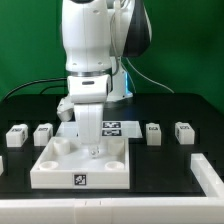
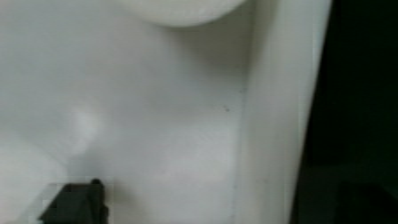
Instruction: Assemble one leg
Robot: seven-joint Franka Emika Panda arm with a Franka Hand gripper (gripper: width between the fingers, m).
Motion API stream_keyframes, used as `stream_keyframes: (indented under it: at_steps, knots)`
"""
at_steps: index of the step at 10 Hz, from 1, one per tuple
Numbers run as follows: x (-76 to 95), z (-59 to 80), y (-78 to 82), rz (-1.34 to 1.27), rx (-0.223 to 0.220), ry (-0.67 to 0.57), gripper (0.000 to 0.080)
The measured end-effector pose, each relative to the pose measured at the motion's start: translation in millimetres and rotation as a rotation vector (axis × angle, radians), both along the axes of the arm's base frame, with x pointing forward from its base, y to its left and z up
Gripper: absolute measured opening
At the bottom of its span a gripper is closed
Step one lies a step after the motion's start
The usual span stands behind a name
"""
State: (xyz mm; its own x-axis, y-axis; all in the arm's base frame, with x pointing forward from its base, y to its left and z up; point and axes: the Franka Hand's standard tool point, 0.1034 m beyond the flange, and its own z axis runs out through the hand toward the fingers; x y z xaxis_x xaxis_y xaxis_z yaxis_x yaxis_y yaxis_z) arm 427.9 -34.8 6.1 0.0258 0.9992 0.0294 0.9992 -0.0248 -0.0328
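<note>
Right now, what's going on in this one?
The arm has its gripper lowered onto the large flat white square piece at the front of the table. Four legs lie loose on the table, none of them held: two on the exterior view's left and two on its right. The marker board lies behind the gripper. The wrist view shows white surface up close, and the fingers are open, not clamped on anything.

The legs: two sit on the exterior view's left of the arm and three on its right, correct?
No. The exterior view shows only two on its right, one leg and a second leg, not three. The left pair is correct.
</note>
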Motion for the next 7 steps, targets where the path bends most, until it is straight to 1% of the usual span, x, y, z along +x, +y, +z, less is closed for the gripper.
stream_keyframes:
  at_steps: [1,2,3,4,5,6,7]
  knots:
    - [-0.1,0.0,0.0,-0.015,0.000,0.001,0.0650]
    - [-0.3,-0.3,0.0,-0.015,0.000,0.001,0.0557]
    - [-0.4,-0.4,0.0,-0.015,0.000,0.002,0.0557]
    - [-0.5,-0.5,0.0,-0.015,0.000,0.002,0.0375]
    - [-0.6,-0.6,0.0,-0.015,0.000,0.002,0.0239]
    - [-0.8,-0.7,0.0,-0.015,0.000,0.003,0.0065]
    - [0.3,-0.1,-0.4,-0.016,-0.001,-0.002,0.0065]
